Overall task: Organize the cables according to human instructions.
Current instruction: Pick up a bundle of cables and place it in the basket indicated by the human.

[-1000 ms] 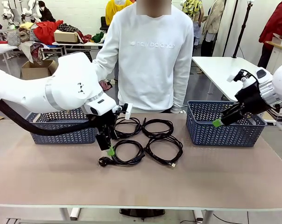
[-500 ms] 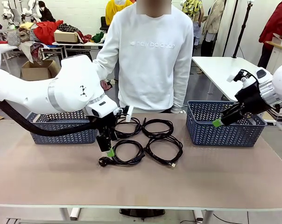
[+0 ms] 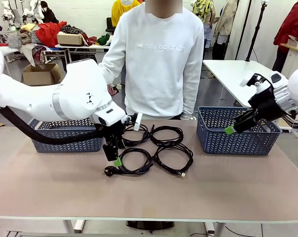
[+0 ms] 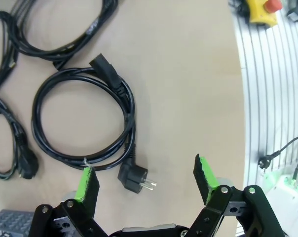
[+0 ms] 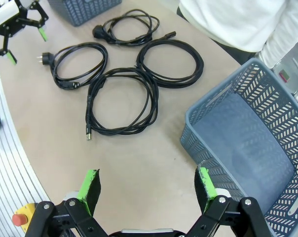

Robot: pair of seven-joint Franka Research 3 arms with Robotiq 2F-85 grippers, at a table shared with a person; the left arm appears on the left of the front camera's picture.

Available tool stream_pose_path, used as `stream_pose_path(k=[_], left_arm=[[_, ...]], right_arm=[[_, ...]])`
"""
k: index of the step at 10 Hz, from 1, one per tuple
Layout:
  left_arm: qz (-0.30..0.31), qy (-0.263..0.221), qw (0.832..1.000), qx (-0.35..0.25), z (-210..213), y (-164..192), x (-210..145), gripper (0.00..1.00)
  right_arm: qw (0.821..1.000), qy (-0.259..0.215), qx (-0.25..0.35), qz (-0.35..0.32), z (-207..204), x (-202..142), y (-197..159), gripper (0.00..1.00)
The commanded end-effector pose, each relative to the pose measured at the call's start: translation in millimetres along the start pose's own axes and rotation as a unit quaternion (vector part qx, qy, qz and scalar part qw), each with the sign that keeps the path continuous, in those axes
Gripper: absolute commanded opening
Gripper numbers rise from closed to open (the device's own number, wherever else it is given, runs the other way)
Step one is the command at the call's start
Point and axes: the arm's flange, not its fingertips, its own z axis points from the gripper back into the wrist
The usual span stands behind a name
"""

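You see a tan desk (image 3: 50, 192) with two blue-grey lattice baskets on its far side: the left basket (image 3: 65, 140) and the right basket (image 3: 238, 140), well apart. Beyond them, a cardboard box (image 3: 38, 74) sits on the floor and a white table (image 3: 233, 69) stands at right.

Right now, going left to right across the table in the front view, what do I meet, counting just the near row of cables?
Left basket → cable with the wall plug → cable with the small flat plug → right basket.
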Motion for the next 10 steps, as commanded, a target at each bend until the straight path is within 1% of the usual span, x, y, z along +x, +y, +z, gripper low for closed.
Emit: stream_pose_path(k=[1, 2, 5, 7, 10], left_arm=[[-0.007, 0.027, 1.0, 0.002, -17, 10, 9, 1.0], [-0.005, 0.04, 0.999, 0.003, -25, 13, 14, 1.0], [0.009, 0.057, 0.998, -0.011, -53, 20, 28, 1.0], [0.013, 0.079, 0.997, -0.008, -71, 23, 34, 1.0], [0.017, 0.09, 0.996, 0.004, -88, 24, 34, 1.0]], right_arm=[[1.0, -0.007, 0.006, 0.005, -2, -1, -3, 1.0], [1.0, -0.007, 0.006, 0.005, -2, -1, -3, 1.0], [1.0, -0.007, 0.006, 0.005, -2, -1, -3, 1.0], [1.0, -0.007, 0.006, 0.005, -2, -1, -3, 1.0], [1.0, -0.007, 0.006, 0.005, -2, -1, -3, 1.0]])
